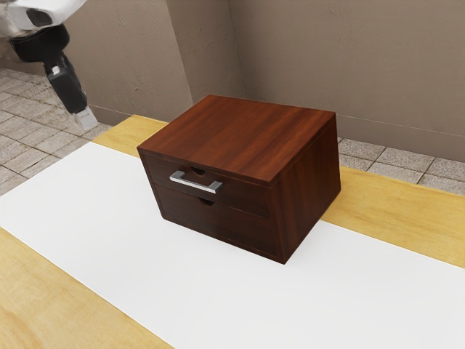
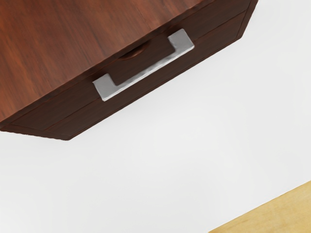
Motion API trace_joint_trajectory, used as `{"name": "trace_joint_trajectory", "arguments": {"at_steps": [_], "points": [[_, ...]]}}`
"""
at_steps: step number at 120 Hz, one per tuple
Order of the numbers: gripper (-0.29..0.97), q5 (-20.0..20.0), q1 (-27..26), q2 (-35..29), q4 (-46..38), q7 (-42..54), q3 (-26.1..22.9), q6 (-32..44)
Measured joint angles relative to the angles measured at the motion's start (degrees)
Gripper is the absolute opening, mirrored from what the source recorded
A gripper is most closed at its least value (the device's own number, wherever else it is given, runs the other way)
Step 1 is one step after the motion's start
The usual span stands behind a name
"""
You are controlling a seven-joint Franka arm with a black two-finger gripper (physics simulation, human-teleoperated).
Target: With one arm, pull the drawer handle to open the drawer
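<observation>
A dark wooden cabinet (image 1: 243,134) with two drawers stands on the white mat. The upper drawer (image 1: 207,179) carries a silver bar handle (image 1: 195,182) and sits flush with the cabinet front, shut. My gripper (image 1: 85,119) hangs high at the exterior view's upper left, well away from the handle and above the table's far corner, holding nothing. In the wrist view the handle (image 2: 143,65) shows from above on the drawer front (image 2: 73,109), under the cabinet top (image 2: 73,34).
A white mat (image 1: 145,254) covers the middle of the light wooden table (image 1: 407,211). The lower drawer (image 1: 218,218) has no handle. Tiled floor and beige walls lie behind. Open mat stretches in front of the cabinet (image 2: 194,160).
</observation>
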Motion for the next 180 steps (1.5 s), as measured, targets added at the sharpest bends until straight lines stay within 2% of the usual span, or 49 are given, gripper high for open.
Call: {"name": "trace_joint_trajectory", "arguments": {"at_steps": [10, 19, 37, 40, 46, 50, 63, 67, 75, 81, 103, 115, 129, 143, 163, 180], "points": [[0.68, 0.6, -3.0, 0.3, 0.2, 1.2, 0.0, 0.0], [0.68, 1.1, -1.8, 0.4, -0.1, 2.3, 0.0, -0.1], [0.68, 0.7, 0.6, 5.2, 0.8, 7.6, -0.9, 0.0], [0.68, 0.6, 2.6, 5.7, 0.9, 10.0, -2.9, 0.2], [0.68, 1.2, 10.7, 6.7, 0.8, 15.0, -11.5, 0.9], [0.68, 1.7, 13.2, 7.1, 0.9, 17.8, -14.7, 1.2], [0.68, 2.7, 13.9, 6.0, 0.2, 25.0, -17.9, 1.9], [0.68, 2.7, 13.4, 4.8, -2.7, 27.2, -18.1, 2.9], [0.68, 2.4, 12.0, -2.0, -16.0, 32.2, -17.5, 9.3], [0.68, 1.6, 12.8, -3.9, -22.3, 36.4, -17.0, 15.3], [0.68, 0.2, 12.5, -4.9, -26.9, 49.8, -16.2, 29.2], [0.68, -0.3, 12.2, -7.9, -35.6, 55.6, -13.4, 37.6], [0.68, -0.6, 7.5, -8.6, -41.2, 61.2, -8.1, 46.2], [0.63, -2.9, 6.6, -9.1, -43.8, 65.8, -6.9, 51.6], [0.47, -5.0, 6.3, -15.4, -51.3, 70.3, -5.4, 55.6], [0.38, -5.4, 4.6, -13.6, -51.3, 71.5, -5.4, 57.1]]}}
